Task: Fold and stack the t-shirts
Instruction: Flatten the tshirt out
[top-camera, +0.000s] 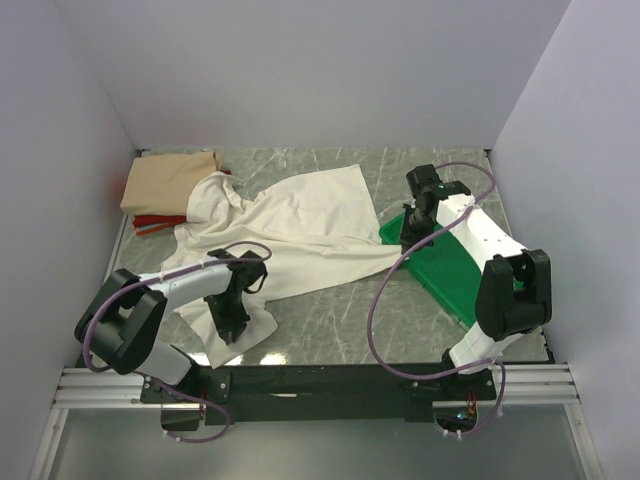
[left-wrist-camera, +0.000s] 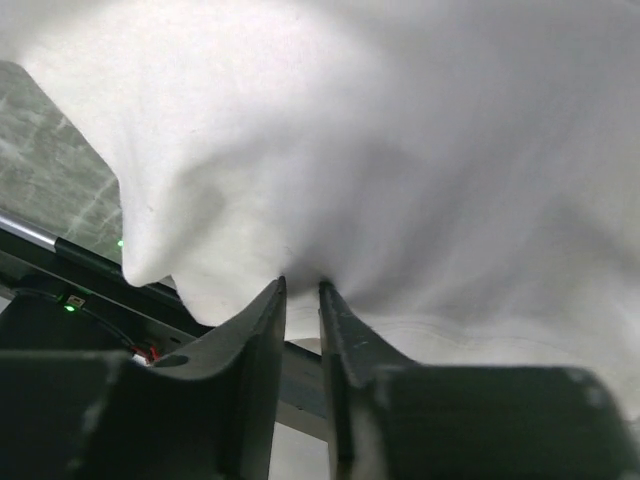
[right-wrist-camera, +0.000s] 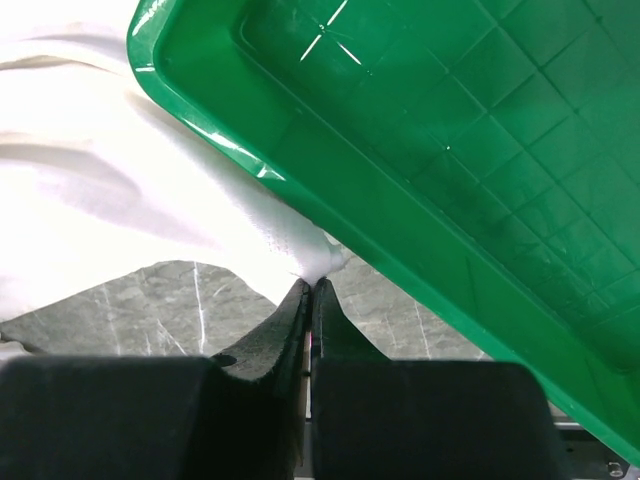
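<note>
Cream t-shirt (top-camera: 300, 220), tan t-shirt (top-camera: 170, 180) and red t-shirt (top-camera: 160, 219); green tray (top-camera: 445, 275) is gridded, table (top-camera: 330, 320) grey marbled.

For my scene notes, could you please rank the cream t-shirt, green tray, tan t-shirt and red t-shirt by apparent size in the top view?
1. cream t-shirt
2-3. green tray and tan t-shirt, about alike; the right arm hides part of it
4. red t-shirt, only an edge shows
</note>
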